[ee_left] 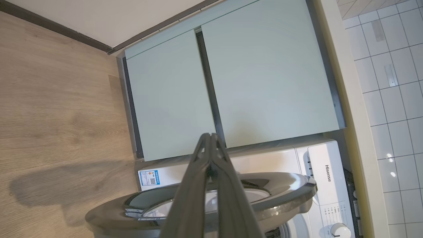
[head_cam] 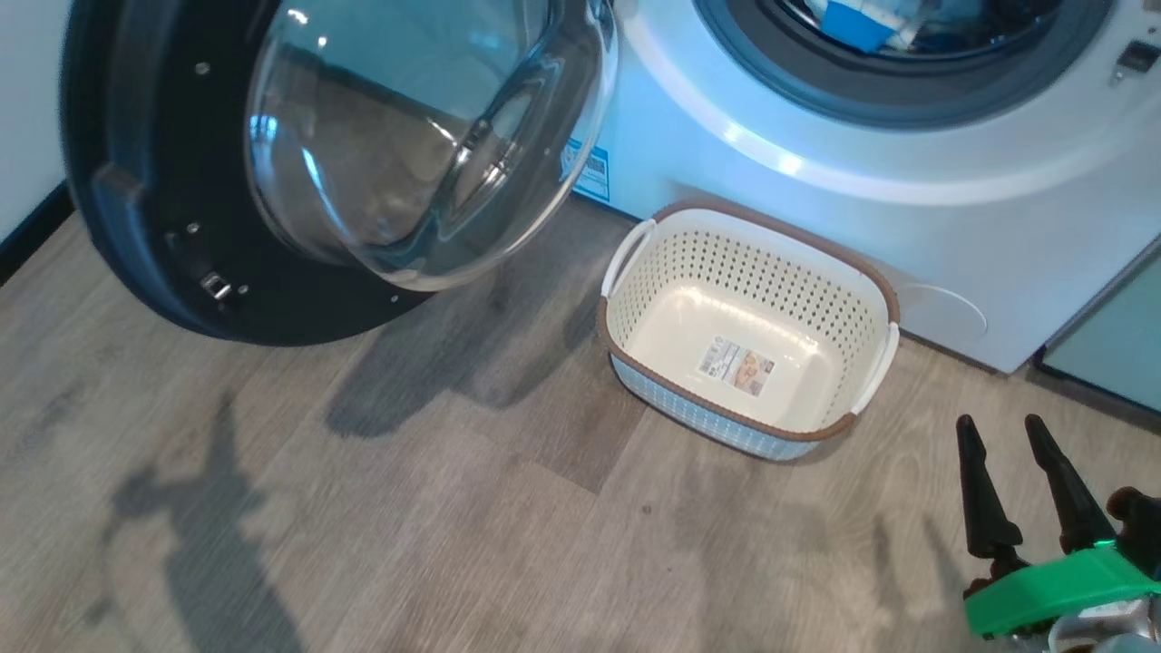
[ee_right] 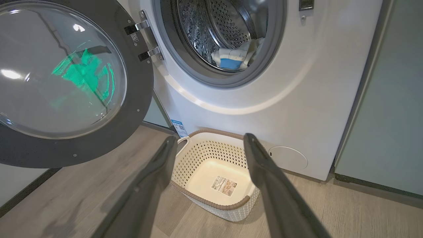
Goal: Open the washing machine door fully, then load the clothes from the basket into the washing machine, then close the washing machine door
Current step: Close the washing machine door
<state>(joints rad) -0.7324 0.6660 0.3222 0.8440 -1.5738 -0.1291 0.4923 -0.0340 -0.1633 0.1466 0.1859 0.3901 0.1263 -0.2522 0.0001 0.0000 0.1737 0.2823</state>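
Observation:
The washing machine door (head_cam: 163,227) stands swung wide to the left, glass bowl facing me. In the steel drum of the white washing machine (head_cam: 816,181) lie the clothes (ee_right: 231,58), pale with a bright blue part. The cream basket (head_cam: 726,272) sits on the floor against the machine's front, with just the label on its base inside. My right gripper (head_cam: 998,423) hovers open and holding nothing, low at the basket's right; the right wrist view looks past its fingers (ee_right: 158,172) into the basket (ee_right: 211,203). My left gripper (ee_left: 210,135) is shut on nothing, beside the door.
Pale teal cabinet doors (ee_left: 264,76) flank the washer, and another cabinet (ee_right: 390,115) stands to its right. A white wall with a dark skirting (head_cam: 36,227) runs on the left behind the door. Wood-look floor (head_cam: 408,508) spreads in front.

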